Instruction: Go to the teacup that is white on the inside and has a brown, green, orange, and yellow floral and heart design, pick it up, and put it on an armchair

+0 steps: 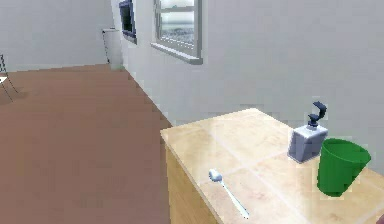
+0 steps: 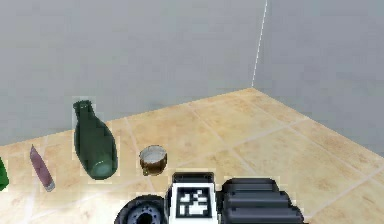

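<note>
Saw small brownish patterned teacup [image 2: 152, 158] upright at lower centre of the arm side view, on tan tiled desk [image 2: 250, 130], just above dark tool [image 2: 146, 210]. Couldn't tell the tool's state, grasping anything or not. Noted dark green glass bottle [image 2: 95, 140] left of teacup.

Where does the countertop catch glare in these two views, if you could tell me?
In the forward view, a pale sheen streaks the countertop around the spoon; in the arm side view, the countertop around the bottle and the small cup also shows a pale sheen.
</note>
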{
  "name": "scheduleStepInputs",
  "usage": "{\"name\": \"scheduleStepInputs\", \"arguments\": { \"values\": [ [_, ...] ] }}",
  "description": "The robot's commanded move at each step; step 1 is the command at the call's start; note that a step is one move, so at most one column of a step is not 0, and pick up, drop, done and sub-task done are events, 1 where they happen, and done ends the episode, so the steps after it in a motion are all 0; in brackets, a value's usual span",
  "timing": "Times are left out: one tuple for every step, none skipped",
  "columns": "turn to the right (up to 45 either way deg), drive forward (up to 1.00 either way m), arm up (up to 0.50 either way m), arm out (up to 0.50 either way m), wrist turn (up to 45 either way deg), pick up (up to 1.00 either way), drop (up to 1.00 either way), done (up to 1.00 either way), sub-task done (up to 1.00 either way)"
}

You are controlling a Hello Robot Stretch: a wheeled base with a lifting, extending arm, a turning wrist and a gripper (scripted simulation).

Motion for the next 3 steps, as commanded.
{"name": "scheduleStepInputs", "arguments": {
  "values": [
    [0.0,0.00,0.00,0.16,0.0,0.00,0.00,0.00,0.00],
    [0.0,0.00,0.00,0.00,45.0,0.00,0.00,0.00,0.00],
    [0.0,0.00,0.00,0.00,45.0,0.00,0.00,0.00,0.00]
  ]
}}
